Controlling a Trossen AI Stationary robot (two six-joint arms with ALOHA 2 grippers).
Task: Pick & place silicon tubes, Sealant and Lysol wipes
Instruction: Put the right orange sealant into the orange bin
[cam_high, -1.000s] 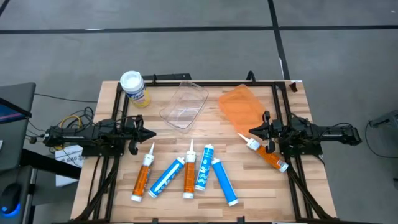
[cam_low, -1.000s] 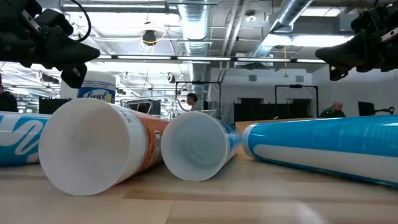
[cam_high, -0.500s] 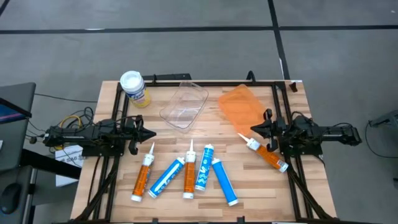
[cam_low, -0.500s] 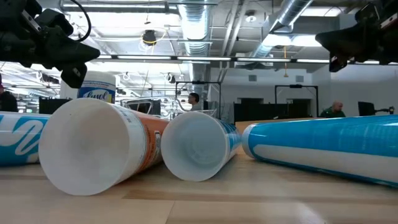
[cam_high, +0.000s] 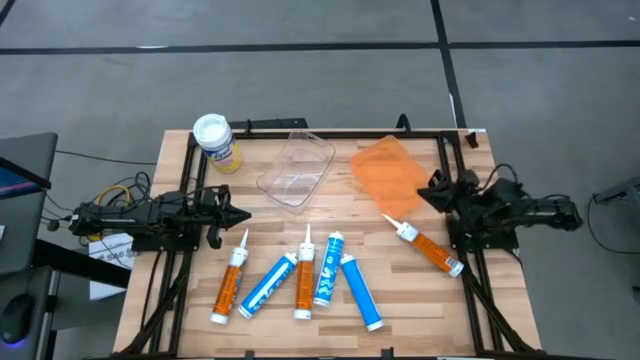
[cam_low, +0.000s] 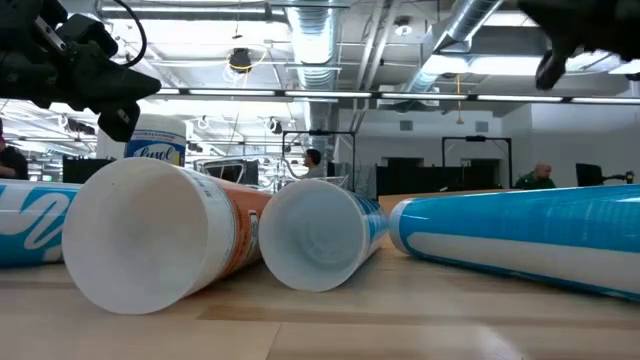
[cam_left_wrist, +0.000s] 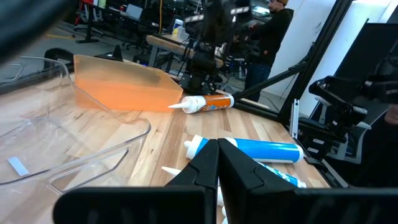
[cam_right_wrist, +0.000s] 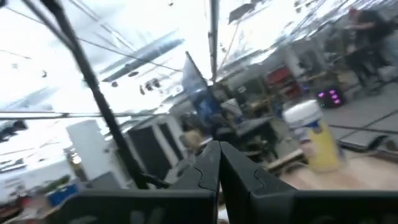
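Right pincer (cam_high: 432, 190): fingers pressed together with nothing between them, raised at the right side of the counter (cam_high: 350, 225), beside the right edge of the orange tray (cam_high: 386, 170). Nearest item: orange cartridge (cam_high: 430, 247), lying flat on the counter just in front of this pincer, white nozzle toward the tray, untouched.

Left pincer (cam_high: 240, 214): fingers closed on nothing, waiting at the left side of the counter, tips pointing toward the middle.

Clear tray (cam_high: 296, 168): back centre of the counter, left of the orange tray, the two apart.

Lysol wipes (cam_high: 216, 142): upright at the back left corner, white lid, yellow label; well apart from both pincers.

Front row, lying flat between the arms, left to right: orange cartridge (cam_high: 231, 286); blue cartridge (cam_high: 268, 285); orange cartridge (cam_high: 304, 280); blue cartridge (cam_high: 329, 272); blue cartridge (cam_high: 361, 292). Nozzles point roughly toward the trays.
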